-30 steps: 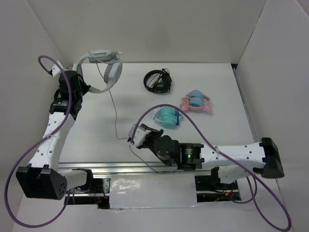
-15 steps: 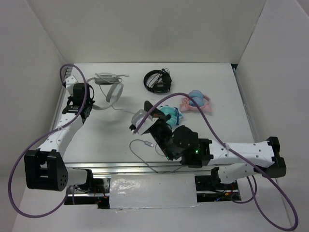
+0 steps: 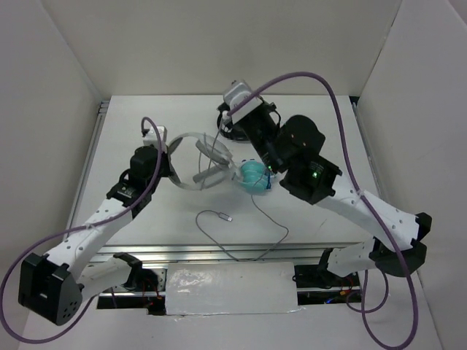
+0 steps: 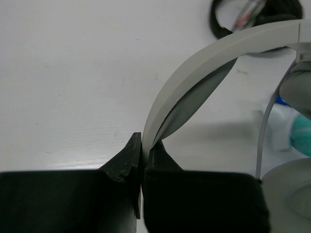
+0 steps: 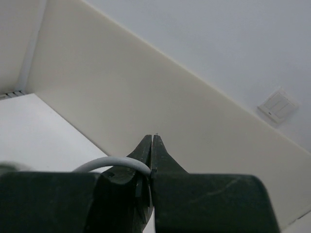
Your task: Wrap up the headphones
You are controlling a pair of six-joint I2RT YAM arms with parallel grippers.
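Right gripper (image 5: 152,141) (clamping cable (image 5: 112,164)) rose; headphones (image 4: 194,65) shifted mid-table.

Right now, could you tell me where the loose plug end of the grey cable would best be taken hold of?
Probably just behind the plug, coming straight down from above: it lies flat on the table, free of the other things, so jaws closing across the thin cable should pinch it.

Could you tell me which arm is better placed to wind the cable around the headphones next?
Right, probably. The right claw is shut on the cable and lifted off the table; the left claw is clamped on the headband, holding the headphones.
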